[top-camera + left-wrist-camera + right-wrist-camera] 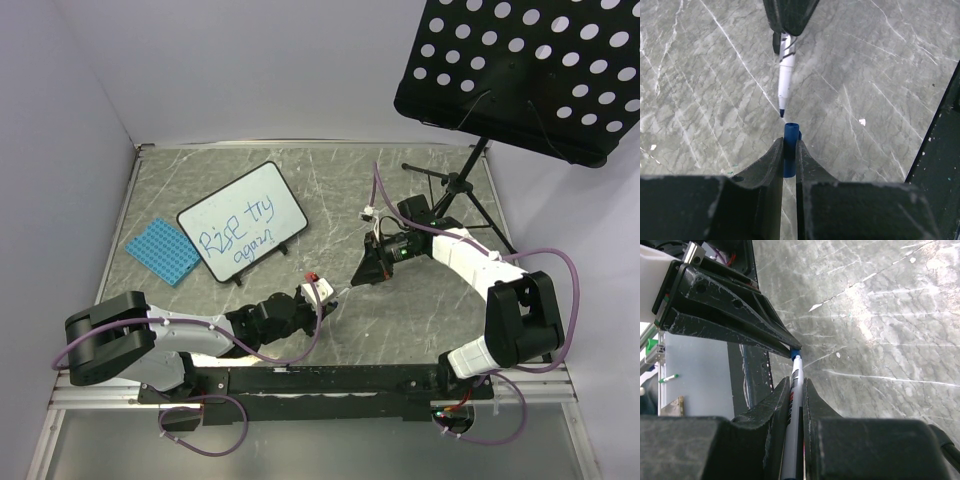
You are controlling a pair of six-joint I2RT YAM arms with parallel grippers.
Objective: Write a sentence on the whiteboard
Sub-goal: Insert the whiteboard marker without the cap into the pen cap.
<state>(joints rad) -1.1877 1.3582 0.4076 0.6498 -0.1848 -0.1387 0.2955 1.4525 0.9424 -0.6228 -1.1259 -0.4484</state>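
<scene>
Whiteboard [242, 222] bears the sentence [238, 232], so recapping seems underway: left gripper [789, 146] pinches the cap [791, 132], right gripper [796, 385] pinches the marker [785, 75], tip just ahead, needing straight insertion.

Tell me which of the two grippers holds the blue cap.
The left gripper: it is shut on the blue cap, while the right gripper holds the white marker.

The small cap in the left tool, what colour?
The small plastic cap is blue, clearest in left wrist view.

whiteboard [262, 203] w/ sentence [237, 232] just r. of plate [163, 250]
</scene>
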